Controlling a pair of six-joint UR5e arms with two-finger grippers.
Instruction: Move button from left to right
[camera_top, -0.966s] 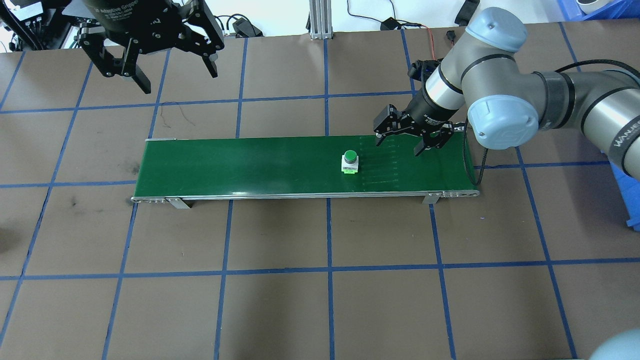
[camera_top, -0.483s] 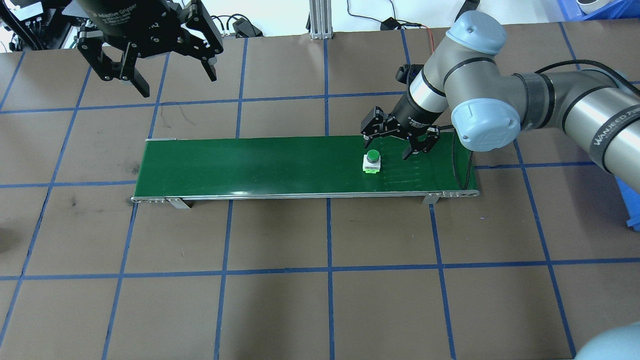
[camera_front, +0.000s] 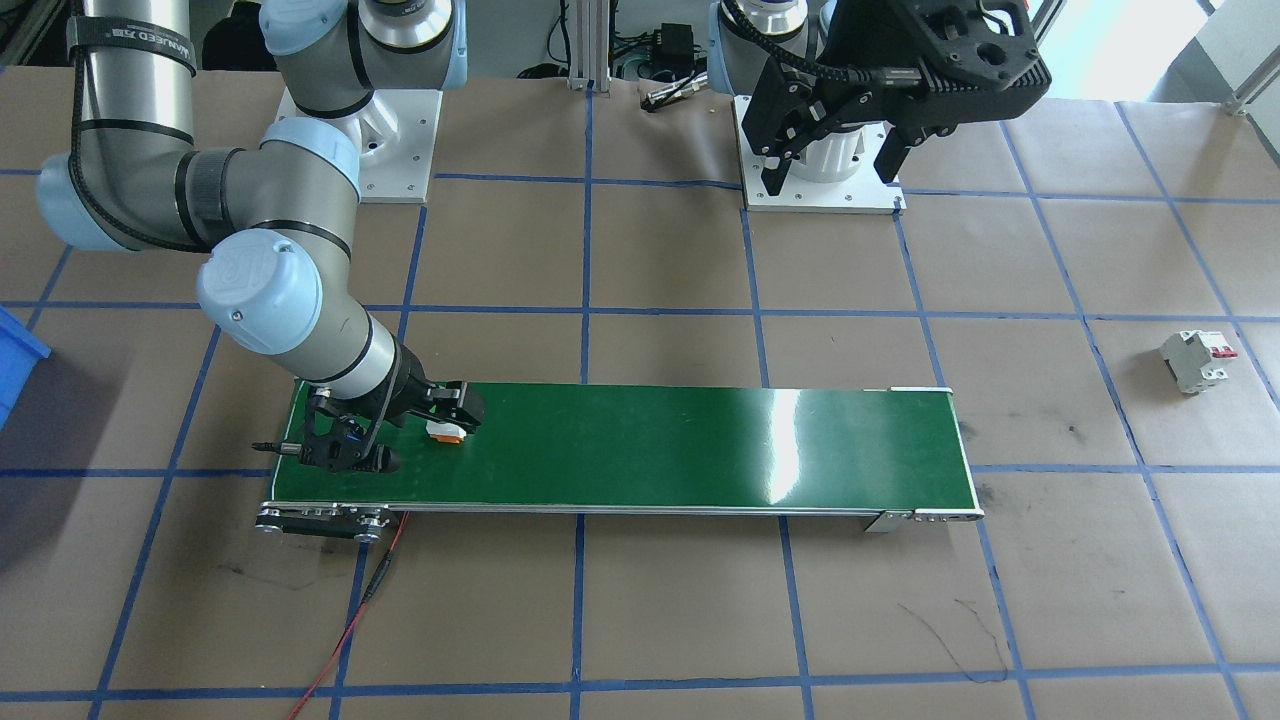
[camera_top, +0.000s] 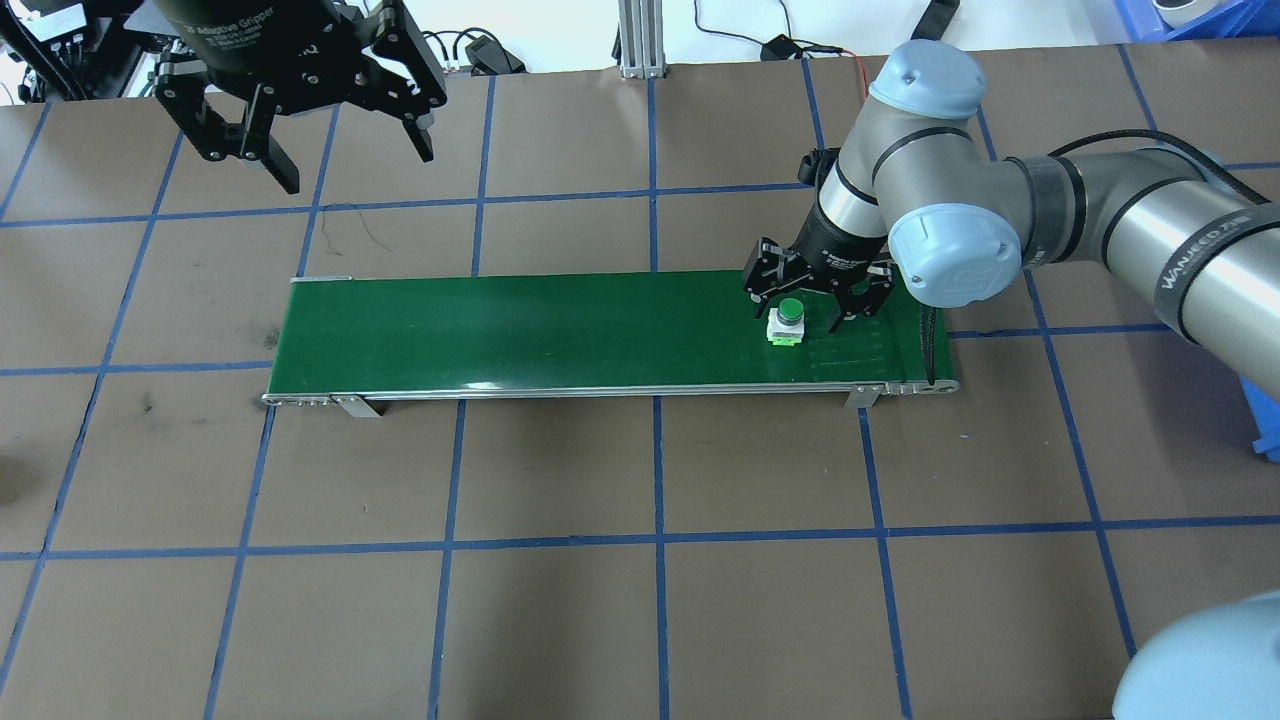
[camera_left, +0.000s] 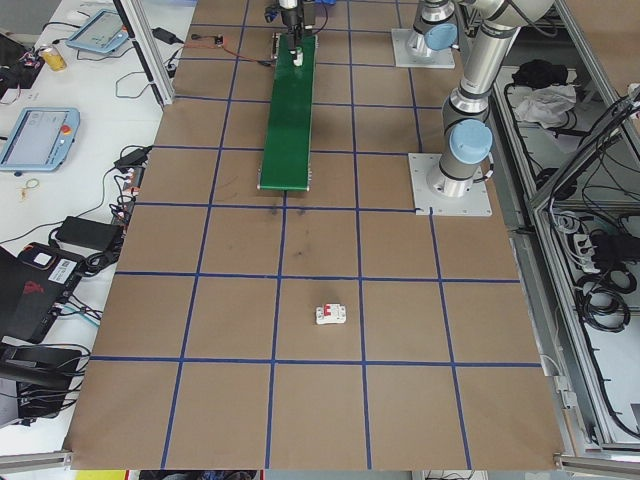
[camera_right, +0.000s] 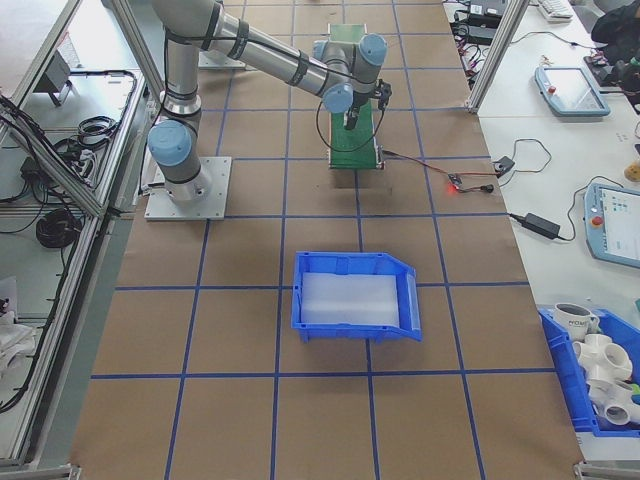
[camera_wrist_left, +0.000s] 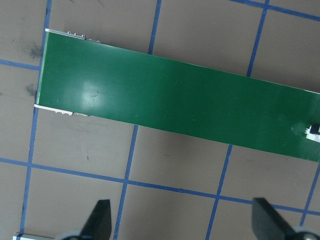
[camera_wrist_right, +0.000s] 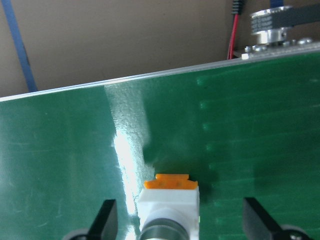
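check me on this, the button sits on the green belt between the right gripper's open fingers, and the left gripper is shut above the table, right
Not quite: the left gripper is open, its fingers spread wide, as the overhead exterior view shows. The rest holds: the button sits on the green belt between the open fingers of the right gripper.

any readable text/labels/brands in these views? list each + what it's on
"Adaptive Gripper": white print on the body of the left end effector, overhead view; the start is cut off.
"www.": black band on the right arm, overhead view; seen again on that arm's upper link in the front-facing view, with more characters after it that are too small to read.
Circuit breaker: markings too small to read.
Button and conveyor belt: no text visible.
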